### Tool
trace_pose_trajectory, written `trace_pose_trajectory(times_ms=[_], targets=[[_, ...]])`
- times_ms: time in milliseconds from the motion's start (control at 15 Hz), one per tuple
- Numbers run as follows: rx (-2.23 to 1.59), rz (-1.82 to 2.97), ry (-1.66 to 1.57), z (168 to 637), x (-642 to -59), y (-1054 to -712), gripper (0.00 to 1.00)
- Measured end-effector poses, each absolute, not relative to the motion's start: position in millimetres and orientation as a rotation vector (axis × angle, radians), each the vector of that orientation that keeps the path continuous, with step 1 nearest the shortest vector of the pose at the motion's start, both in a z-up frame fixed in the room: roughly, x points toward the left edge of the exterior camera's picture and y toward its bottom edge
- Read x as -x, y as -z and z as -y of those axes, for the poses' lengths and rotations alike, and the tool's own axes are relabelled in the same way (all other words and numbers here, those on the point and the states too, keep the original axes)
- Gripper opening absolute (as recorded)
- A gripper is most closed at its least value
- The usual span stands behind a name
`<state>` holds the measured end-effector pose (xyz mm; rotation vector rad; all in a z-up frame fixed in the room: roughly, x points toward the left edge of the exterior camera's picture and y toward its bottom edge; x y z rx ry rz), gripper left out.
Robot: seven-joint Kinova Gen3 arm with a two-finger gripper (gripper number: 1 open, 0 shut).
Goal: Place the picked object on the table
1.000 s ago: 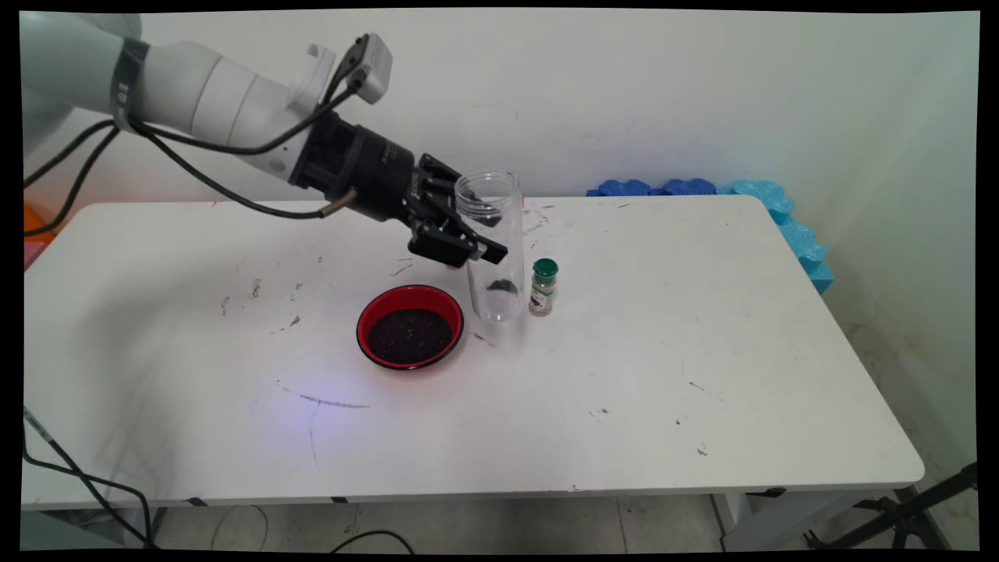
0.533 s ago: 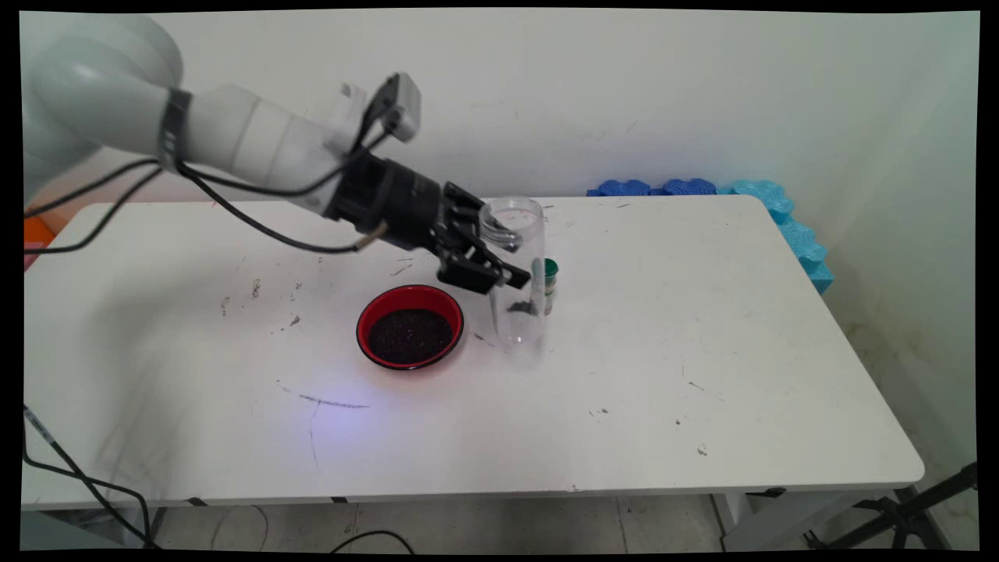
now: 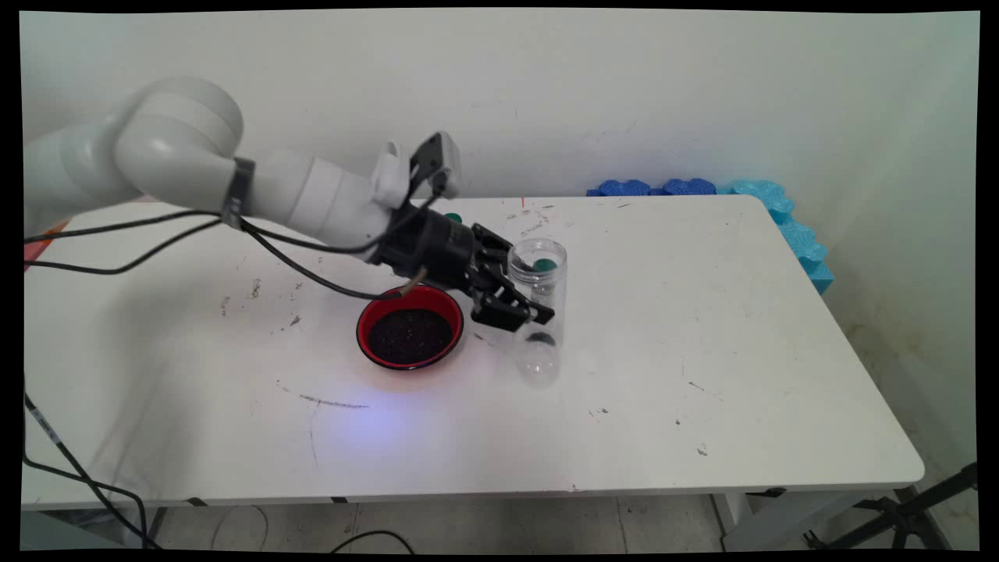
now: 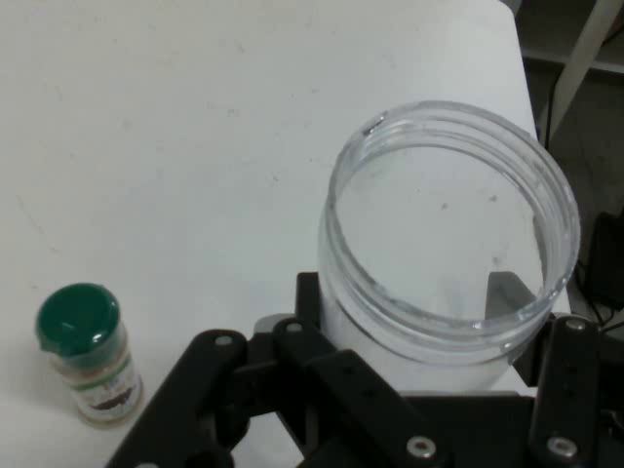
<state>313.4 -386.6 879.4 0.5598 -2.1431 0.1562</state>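
**Tool clamped on clear jar, low over bench**

My tool is clamped on a clear open-top jar, fingers on opp. sides of its wall just below the rim. Jar is upright or close to it, base at or just above the bench; can't tell if it's touching. Small dark patch low in jar is my finger showing in the clear wall; jar looks empty.

Red bowl w/ dark granular fill is just beside the jar, on the arm's side, not touching it. My wrist passes over bowl's far rim.

Small spice bottle w/ green cap stands upright on bench near the jar; in main view it's behind the jar, green cap seen thru the clear wall.

Blue foam pieces at bench's far right edge by the wall, well apart from all this.
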Motion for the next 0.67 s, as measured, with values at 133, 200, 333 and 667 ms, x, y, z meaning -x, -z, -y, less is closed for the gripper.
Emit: trace_pose_trajectory(times_ms=[133, 200, 333, 667], targets=[[-0.569, 2.147, -0.152, 387.5, -307.7, -867.5, 0.00], [-0.574, 2.150, -0.151, 388.0, -305.2, -861.7, 0.00], [-0.584, 2.153, -0.150, 389.1, -301.0, -852.1, 0.00], [-0.604, 2.156, -0.150, 392.2, -290.9, -833.9, 0.00]])
